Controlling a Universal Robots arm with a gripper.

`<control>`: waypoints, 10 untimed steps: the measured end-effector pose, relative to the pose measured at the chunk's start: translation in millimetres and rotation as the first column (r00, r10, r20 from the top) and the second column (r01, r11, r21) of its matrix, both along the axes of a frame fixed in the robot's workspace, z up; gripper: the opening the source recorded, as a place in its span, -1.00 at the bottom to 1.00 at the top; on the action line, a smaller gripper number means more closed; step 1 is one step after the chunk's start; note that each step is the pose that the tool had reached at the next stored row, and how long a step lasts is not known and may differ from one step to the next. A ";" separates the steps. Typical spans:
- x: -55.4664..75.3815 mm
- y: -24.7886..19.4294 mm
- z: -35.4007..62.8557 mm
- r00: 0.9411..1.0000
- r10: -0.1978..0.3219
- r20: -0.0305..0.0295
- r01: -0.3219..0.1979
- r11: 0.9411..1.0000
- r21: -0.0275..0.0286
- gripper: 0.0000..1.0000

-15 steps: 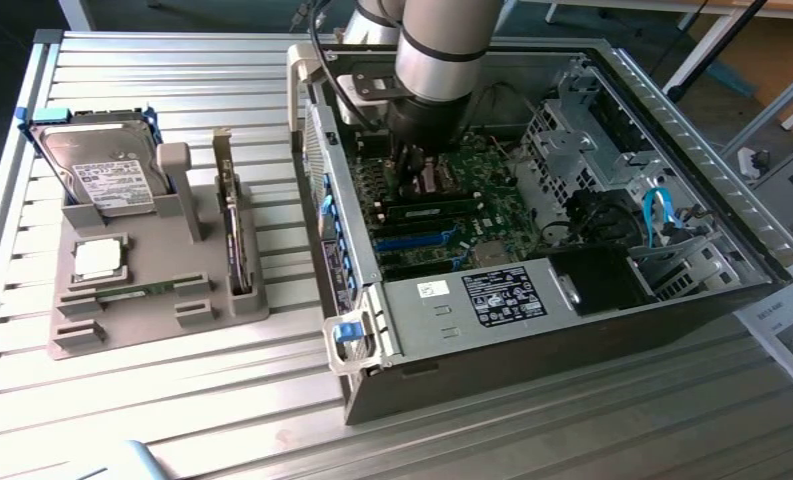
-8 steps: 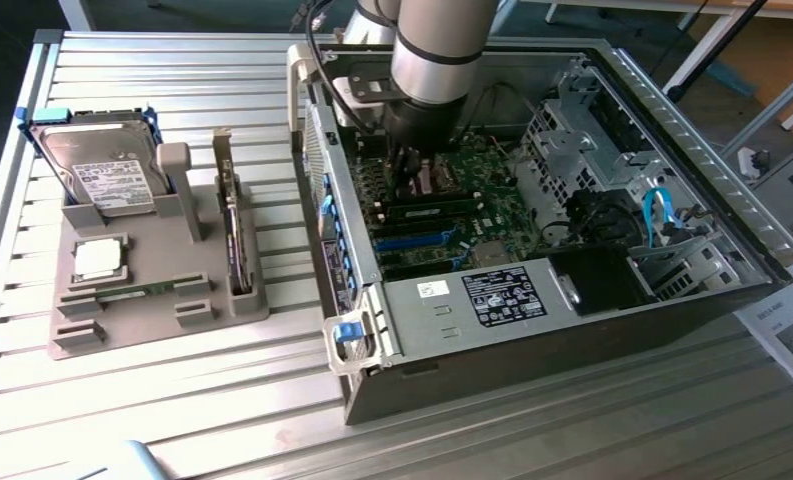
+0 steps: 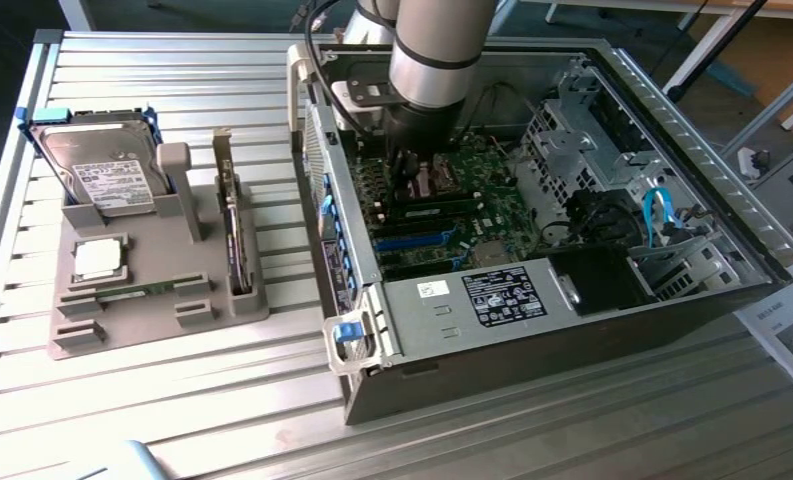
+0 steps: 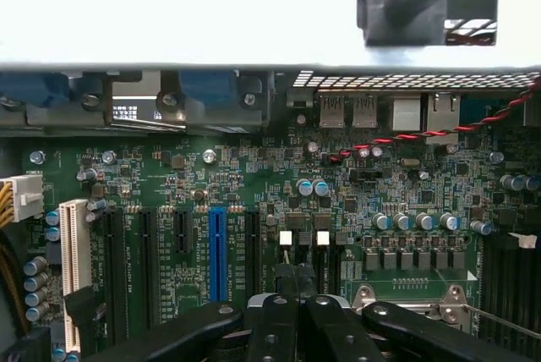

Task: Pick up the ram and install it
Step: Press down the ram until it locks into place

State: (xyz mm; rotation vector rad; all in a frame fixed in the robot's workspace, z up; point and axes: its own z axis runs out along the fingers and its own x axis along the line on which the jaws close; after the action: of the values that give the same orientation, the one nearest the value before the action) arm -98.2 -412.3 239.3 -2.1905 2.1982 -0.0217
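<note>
Slatted metal table, ribbed surface, pale grey, with bare room at the near edge and toward the exterior view's left.

Open desktop case lies on its side, dark sheet-metal walls, side panel off. Its walls box in the board on all sides, so the way in is from above only.

Arm, a smooth silver cylinder with a black cable, reaches straight down into the case.

Green motherboard is densely populated: black expansion slots, one blue slot, one white slot, round blue-topped capacitors, red-black twisted wire along one edge. Little clearance between parts.

Grey moulded holder sits on the table, well apart from the case, matte plastic with upright posts and pockets.

Hard drive, silver with a white label, leans in the holder's back pocket.

A thin dark board stands on edge in a side slot.

Square silver processor lies flat in the holder.

The ram, a narrow green strip, lies flat in the holder's front pocket, far from the gripper and untouched.

Gripper, black fingers with round bolt heads, hangs just over the board near two dark latched slots. Fingers are pressed together with nothing seen between them.
</note>
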 end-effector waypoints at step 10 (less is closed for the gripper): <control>0.0 -0.1 -5.2 1.000 0.000 0.000 0.000 1.000 -0.001 -0.80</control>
State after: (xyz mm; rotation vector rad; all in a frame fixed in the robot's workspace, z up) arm -98.2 -412.3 234.1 -2.1911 2.1986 -0.0220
